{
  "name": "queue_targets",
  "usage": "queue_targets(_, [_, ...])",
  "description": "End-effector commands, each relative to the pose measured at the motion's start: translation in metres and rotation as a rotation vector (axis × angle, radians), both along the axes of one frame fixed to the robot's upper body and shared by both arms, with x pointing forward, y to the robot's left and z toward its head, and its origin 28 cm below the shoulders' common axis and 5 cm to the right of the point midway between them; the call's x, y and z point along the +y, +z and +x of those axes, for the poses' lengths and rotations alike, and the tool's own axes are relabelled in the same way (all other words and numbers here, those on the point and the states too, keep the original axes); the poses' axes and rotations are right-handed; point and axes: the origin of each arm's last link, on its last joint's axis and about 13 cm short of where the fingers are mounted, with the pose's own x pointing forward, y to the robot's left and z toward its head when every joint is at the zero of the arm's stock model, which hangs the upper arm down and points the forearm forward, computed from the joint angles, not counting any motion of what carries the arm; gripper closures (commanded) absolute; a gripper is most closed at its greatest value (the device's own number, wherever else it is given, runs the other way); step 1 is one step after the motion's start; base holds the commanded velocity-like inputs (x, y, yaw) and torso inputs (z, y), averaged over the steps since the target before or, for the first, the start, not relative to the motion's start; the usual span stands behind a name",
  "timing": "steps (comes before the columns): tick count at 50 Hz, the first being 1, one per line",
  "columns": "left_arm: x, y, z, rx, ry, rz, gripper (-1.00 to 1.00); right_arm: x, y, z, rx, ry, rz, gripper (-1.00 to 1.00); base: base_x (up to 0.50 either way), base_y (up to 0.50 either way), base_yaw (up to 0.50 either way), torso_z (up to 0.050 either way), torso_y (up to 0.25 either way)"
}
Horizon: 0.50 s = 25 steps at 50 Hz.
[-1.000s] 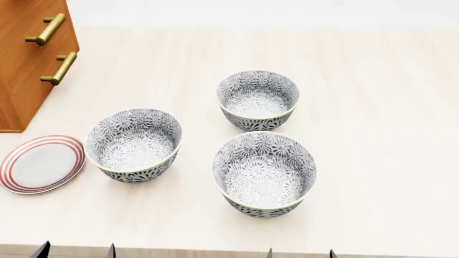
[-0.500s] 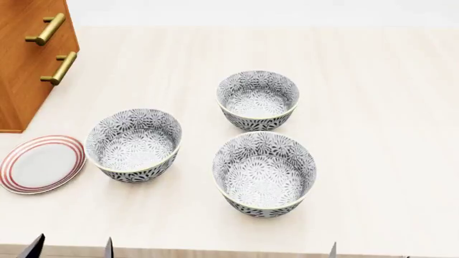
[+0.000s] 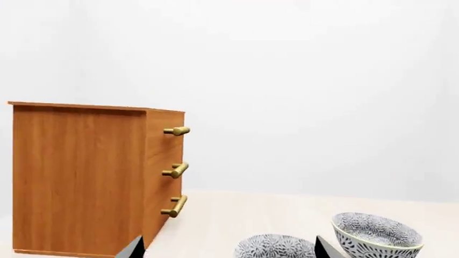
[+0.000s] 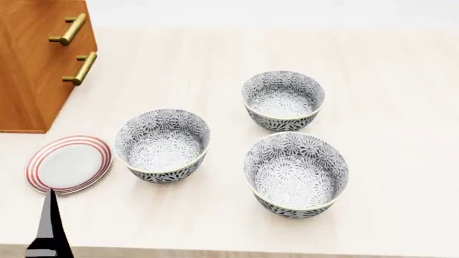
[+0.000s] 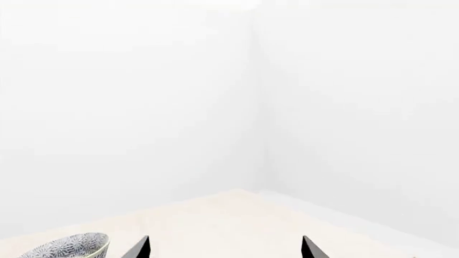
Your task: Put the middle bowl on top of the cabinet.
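I see the middle bowl (image 4: 295, 174) at centre-left on the table (image 4: 387, 80), probably well ahead of both grippers' wide-apart, empty jaws, cabinet (image 4: 36, 59) upper left.

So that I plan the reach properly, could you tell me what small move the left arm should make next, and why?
Probably ease the left pincer forward toward the middle bowl: it hangs open at the near edge of the table, short of the bowl, nothing held.
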Motion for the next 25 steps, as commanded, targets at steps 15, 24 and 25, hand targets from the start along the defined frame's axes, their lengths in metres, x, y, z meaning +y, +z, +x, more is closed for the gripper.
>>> queue_targets(15, [0.0106,0.0136,0.0083,-0.013,0.065,-0.059,-1.00,-0.0019,0.0089,-0.0095,-0.021,-0.047,-0.034,-1.00,0.00,0.29,0.00,0.000,0.000])
queue_targets(24, [0.0107,0.0147,0.0073,-0.016,0.063,-0.061,-1.00,-0.0015,0.0086,-0.0081,-0.018,-0.043,-0.034,-1.00,0.00,0.50,0.00,0.000,0.000])
queue_targets(25, [0.0107,0.0148,0.0072,-0.016,0.062,-0.061,-1.00,-0.0016,0.0085,-0.0079,-0.017,-0.043,-0.034,-1.00,0.00,0.50,0.00,0.000,0.000])
